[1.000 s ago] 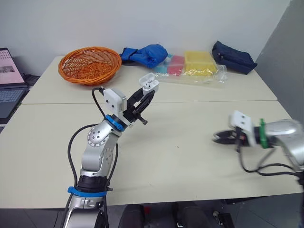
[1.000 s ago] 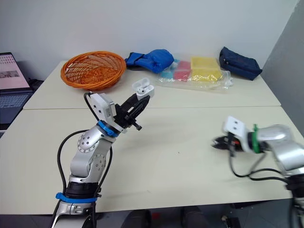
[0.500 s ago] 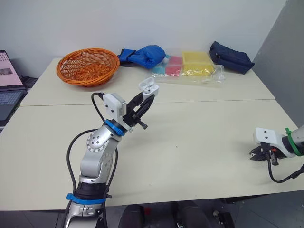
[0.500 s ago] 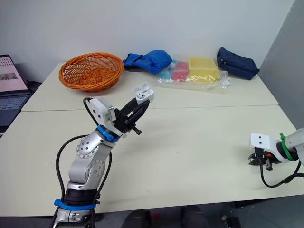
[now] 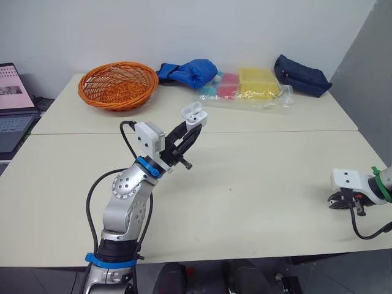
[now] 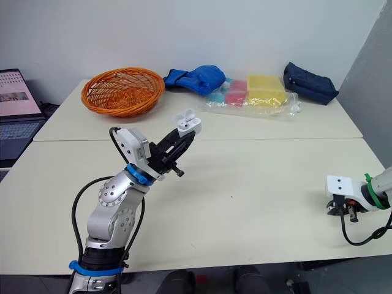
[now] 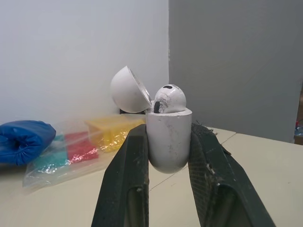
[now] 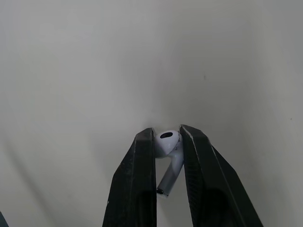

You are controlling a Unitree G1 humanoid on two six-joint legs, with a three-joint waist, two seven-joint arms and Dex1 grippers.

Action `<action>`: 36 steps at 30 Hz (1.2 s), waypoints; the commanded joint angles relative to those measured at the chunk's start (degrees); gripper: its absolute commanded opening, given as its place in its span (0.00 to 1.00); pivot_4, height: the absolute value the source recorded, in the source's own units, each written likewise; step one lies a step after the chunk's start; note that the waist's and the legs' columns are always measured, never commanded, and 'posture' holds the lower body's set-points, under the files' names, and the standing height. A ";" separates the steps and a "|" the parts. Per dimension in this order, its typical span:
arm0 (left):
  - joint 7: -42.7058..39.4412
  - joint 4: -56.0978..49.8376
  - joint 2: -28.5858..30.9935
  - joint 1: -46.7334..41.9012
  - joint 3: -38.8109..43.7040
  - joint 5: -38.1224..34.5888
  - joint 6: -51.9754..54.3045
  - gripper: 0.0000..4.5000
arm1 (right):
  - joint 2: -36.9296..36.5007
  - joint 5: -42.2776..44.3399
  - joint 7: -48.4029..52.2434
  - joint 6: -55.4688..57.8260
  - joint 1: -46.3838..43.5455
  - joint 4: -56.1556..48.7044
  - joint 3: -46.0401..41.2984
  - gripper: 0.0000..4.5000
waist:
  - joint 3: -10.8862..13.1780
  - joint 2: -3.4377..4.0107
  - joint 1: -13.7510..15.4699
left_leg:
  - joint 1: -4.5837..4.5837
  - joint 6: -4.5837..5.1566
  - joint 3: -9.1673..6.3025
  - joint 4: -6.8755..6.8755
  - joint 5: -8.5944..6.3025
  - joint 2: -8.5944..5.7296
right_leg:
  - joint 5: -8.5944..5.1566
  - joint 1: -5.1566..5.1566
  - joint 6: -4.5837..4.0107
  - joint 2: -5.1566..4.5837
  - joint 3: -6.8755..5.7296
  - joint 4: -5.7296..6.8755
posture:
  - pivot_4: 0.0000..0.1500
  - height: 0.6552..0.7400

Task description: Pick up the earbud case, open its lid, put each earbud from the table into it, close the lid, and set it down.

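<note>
Moved: the right end effector (image 5: 338,201) has gone from mid-tabletop out toward the right front corner since a second ago. The left arm keeps much the same raised pose.
Laptop (image 5: 12,107): far left, beyond the tabletop's left edge, screen lit.
Basket (image 5: 117,84): orange, at the back left near the far edge, well apart from both arms.
Left end effector (image 5: 191,127): raised off the tabletop (image 5: 245,184) left of centre, pointing up and away. Its fingers (image 7: 118,189) are clamped on the two sides of the case.
Case (image 5: 195,114): white, upright between those fingers and held in the air. Its lid (image 7: 129,90) is hinged open and tilted back.
Seated bud (image 7: 169,98): in the case, its round head standing above the rim.
Far edge: a blue bundle (image 5: 187,70), a clear bag (image 5: 245,86) of red and yellow packs, and a navy pouch (image 5: 301,75) lie in a row, all behind the raised case.
Open room: a wide stretch of tabletop lies between the two arms, crossed by the seam that runs left to right.
Right end effector: low near the right front corner, close to both the front edge and the right edge. Its fingers are closed on the held bud.
Held bud (image 8: 166,144): white, its head pinched between the fingertips, its stem slanting back toward the wrist. Whether it touches the tabletop cannot be told.
</note>
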 commanded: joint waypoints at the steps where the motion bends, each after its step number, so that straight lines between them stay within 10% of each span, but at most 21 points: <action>1: 0.12 -2.10 -0.31 -1.01 -0.25 -0.92 -0.51 0.17 | -0.73 -1.34 0.88 0.79 0.06 1.21 -0.17 0.38 | 0.00 0.00 -0.01 | 0.00 0.00 -0.01 0.00 0.00 0.00 | 0.00 0.00 0.00 0.00 -0.01 0.00 | 1.00 1.00; 5: 0.16 -2.35 -0.53 -0.55 -0.33 -0.81 -0.67 0.17 | -1.08 -0.65 0.89 2.50 0.42 0.14 -1.32 0.69 | 0.00 0.00 -0.11 | 0.02 0.00 0.00 0.00 0.00 0.01 | 0.00 0.00 0.00 0.01 0.01 0.01 | 1.00 1.00; 36: 0.59 -2.77 -1.47 0.06 -0.98 -0.32 -1.04 0.17 | 1.47 0.11 1.23 24.35 -1.71 -7.10 -0.93 0.56 | 0.00 0.00 -0.39 | 0.11 0.00 0.01 -0.02 0.00 0.05 | 0.01 0.01 0.01 0.06 0.03 0.09 | 1.00 1.00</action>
